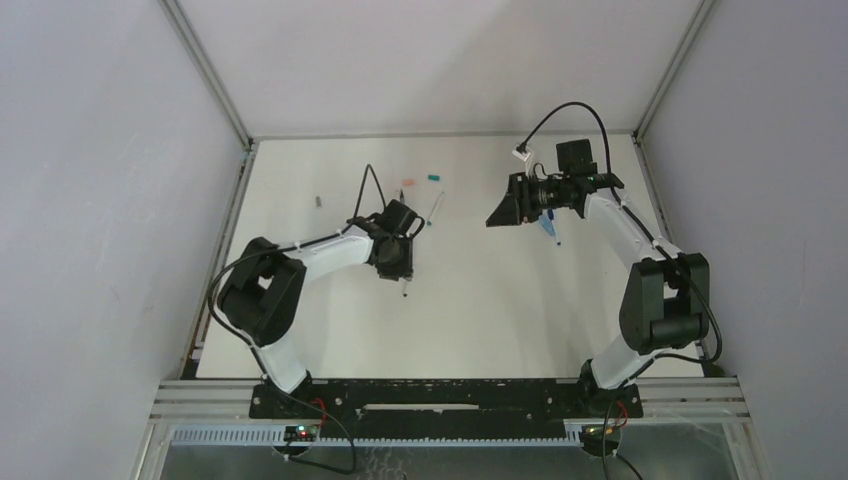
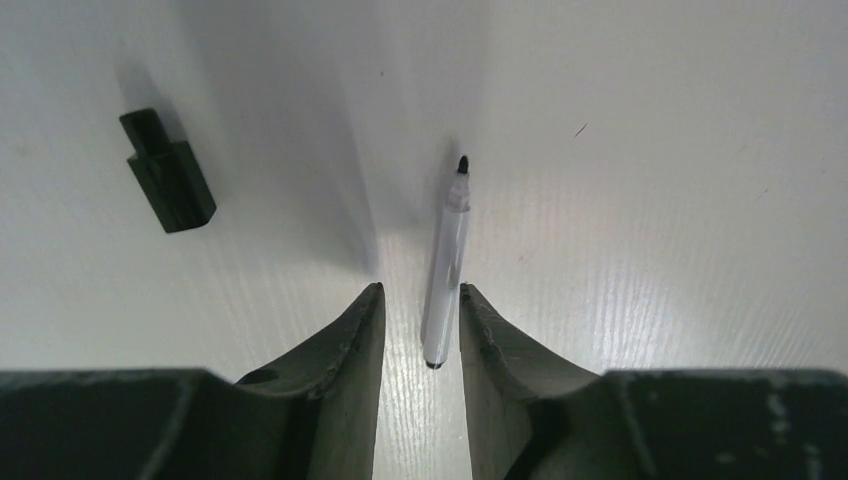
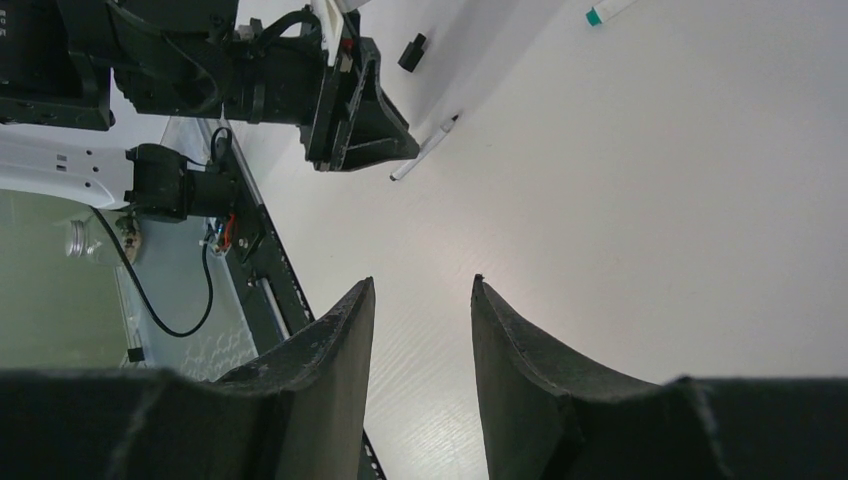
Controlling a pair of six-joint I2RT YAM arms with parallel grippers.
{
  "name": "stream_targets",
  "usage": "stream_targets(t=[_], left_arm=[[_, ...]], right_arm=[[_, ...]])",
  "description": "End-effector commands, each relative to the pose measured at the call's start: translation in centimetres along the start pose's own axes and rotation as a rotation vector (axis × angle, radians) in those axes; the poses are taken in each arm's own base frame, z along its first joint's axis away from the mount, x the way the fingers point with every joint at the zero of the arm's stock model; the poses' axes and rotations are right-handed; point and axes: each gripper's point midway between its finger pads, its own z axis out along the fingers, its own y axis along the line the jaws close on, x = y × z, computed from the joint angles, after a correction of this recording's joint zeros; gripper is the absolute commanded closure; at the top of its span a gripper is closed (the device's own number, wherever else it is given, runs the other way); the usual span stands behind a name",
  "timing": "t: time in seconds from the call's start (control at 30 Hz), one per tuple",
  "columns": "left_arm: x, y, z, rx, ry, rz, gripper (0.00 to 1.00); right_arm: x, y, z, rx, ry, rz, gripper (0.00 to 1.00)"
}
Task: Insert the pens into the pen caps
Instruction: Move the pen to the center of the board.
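The left pincer [image 2: 420,292] stands released astride a bare-tipped white pen [image 2: 446,260] near the middle of the desk [image 2: 650,200], a black cap [image 2: 168,172] lying apart, the right pincer [image 3: 421,282] released and empty, so this capping looks not yet done.

— What lies on the white table [image 1: 480,320]?
— Upper centre: a salmon cap [image 1: 407,184]; a teal cap [image 1: 434,178]; a white pen [image 1: 437,207] just below; a grey cap [image 1: 318,200] farther left; a black cap [image 2: 168,172] in the left wrist view's upper left.
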Motion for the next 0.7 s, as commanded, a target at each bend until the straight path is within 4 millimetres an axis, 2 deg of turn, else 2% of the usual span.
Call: stream_targets(t=[0.0, 0.13, 0.2, 0.37, 0.57, 0.67], left_arm=[[-2.8, -1.4, -0.4, -0.013, -0.064, 0.003, 0.62], [-3.8, -1.9, -0.2, -0.022, -0.069, 0.012, 0.63], [-3.7, -1.6, 0.3, -0.05, -0.048, 0.019, 0.64], [-2.8, -1.0, 1.4, -0.105, 0.002, 0.035, 0.7], [-1.7, -1.2, 2.0, -0.111, 0.04, 0.059, 0.77], [-1.1, -1.3, 2.3, -0.117, 0.068, 0.081, 0.87]], right_arm=[[-0.5, 1.1, -0.8, 0.002, -0.039, -0.078, 0.52], [-0.5, 1.3, -0.9, 0.003, -0.044, -0.083, 0.52], [-0.5, 1.4, -1.0, 0.003, -0.046, -0.086, 0.52], [-0.4, 1.6, -1.1, 0.004, -0.049, -0.089, 0.52], [-0.3, 1.9, -1.1, 0.0, -0.051, -0.094, 0.52], [-0.3, 2.1, -1.1, -0.002, -0.049, -0.099, 0.52]])
